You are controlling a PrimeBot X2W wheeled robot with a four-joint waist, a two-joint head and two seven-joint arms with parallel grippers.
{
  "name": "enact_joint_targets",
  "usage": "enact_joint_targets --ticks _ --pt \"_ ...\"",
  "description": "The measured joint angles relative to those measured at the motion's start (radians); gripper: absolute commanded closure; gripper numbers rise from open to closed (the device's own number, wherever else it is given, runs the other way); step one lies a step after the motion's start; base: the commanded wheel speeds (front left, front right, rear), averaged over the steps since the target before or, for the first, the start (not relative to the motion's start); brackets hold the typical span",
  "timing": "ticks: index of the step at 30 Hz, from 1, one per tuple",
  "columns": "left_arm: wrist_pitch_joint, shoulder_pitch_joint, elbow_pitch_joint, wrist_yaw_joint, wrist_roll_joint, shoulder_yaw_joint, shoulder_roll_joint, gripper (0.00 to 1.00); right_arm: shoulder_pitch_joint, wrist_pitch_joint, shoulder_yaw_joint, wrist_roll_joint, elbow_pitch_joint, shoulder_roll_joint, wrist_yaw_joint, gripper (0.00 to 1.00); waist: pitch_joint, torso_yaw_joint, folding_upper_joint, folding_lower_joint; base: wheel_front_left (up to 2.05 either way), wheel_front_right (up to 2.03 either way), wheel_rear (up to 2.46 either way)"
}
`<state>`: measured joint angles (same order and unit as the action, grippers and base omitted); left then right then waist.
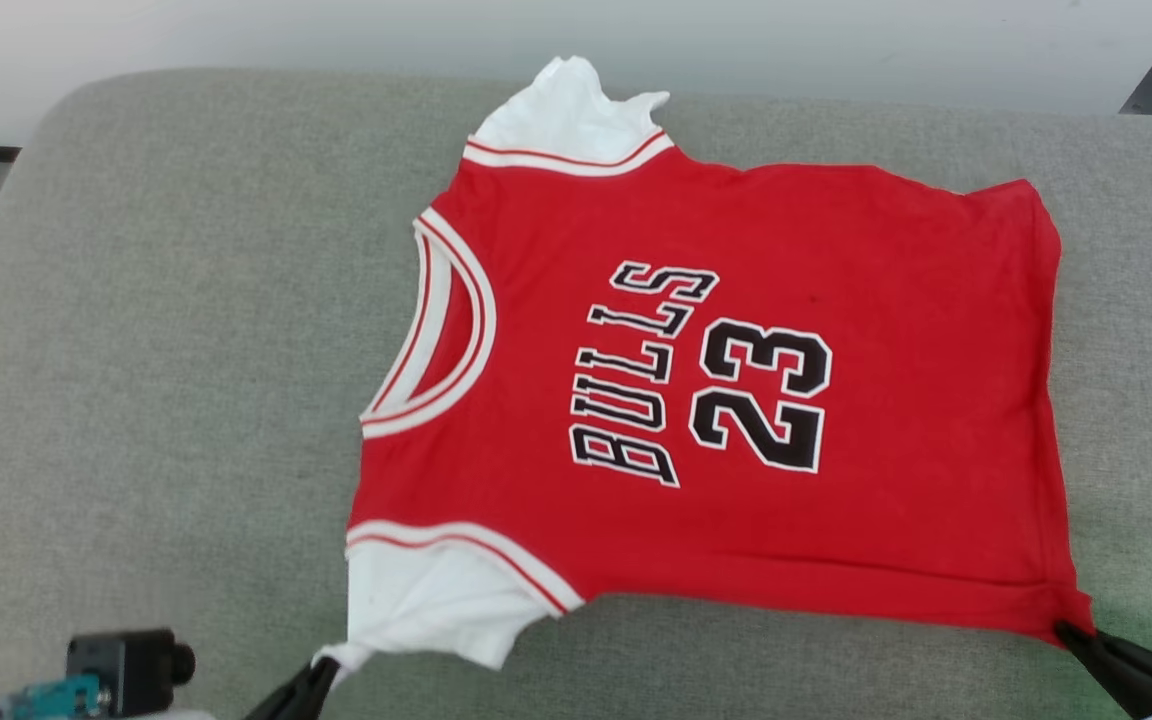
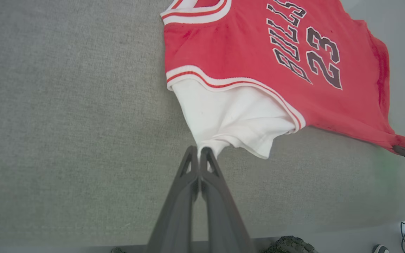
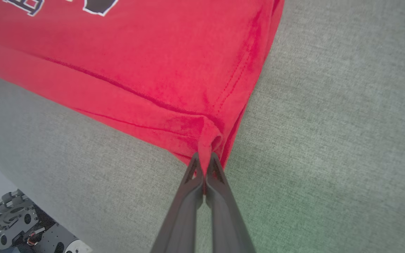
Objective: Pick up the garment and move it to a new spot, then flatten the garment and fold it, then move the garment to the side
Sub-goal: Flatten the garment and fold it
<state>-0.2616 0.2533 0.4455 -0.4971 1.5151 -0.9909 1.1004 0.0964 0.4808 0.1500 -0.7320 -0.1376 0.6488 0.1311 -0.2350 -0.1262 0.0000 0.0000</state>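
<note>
My left jaws are pinched tight on the white sleeve tip, and my right jaws are clamped on the red hem corner. The shirt lies chest-up and nearly flat on the grey cushion. Both bites look thin, so an uneven pull could slip a corner free or bunch the cloth. The arms reach in over the near edge, well apart, with their fingers raised above the cushion.
</note>
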Motion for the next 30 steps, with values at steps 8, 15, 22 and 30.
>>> enact_joint_targets --ticks 8,15,22,30 --pt "0.000 -0.105 0.068 -0.033 -0.038 0.076 0.018 1.00 0.038 0.071 -0.045 0.000 -0.071 -0.030 0.000 1.00 -0.011 0.011 0.0000 -0.0001 0.00 0.00 0.00" --pt "0.047 0.018 0.105 -0.035 -0.142 0.130 0.125 1.00 -0.063 0.103 -0.071 0.015 -0.114 -0.066 0.000 1.00 -0.020 0.043 0.0000 0.0000 0.00 0.00 0.00" --pt "0.196 0.242 0.019 0.072 -0.268 0.168 0.152 1.00 -0.243 0.145 -0.035 0.064 -0.080 -0.099 0.000 1.00 -0.048 0.085 0.0000 0.0000 0.00 0.00 0.00" --pt "0.333 0.449 -0.222 0.222 -0.339 0.163 0.039 1.00 -0.451 0.134 0.056 0.099 0.060 -0.129 0.000 1.00 -0.099 0.131 0.0000 0.0000 0.00 0.00 0.00"
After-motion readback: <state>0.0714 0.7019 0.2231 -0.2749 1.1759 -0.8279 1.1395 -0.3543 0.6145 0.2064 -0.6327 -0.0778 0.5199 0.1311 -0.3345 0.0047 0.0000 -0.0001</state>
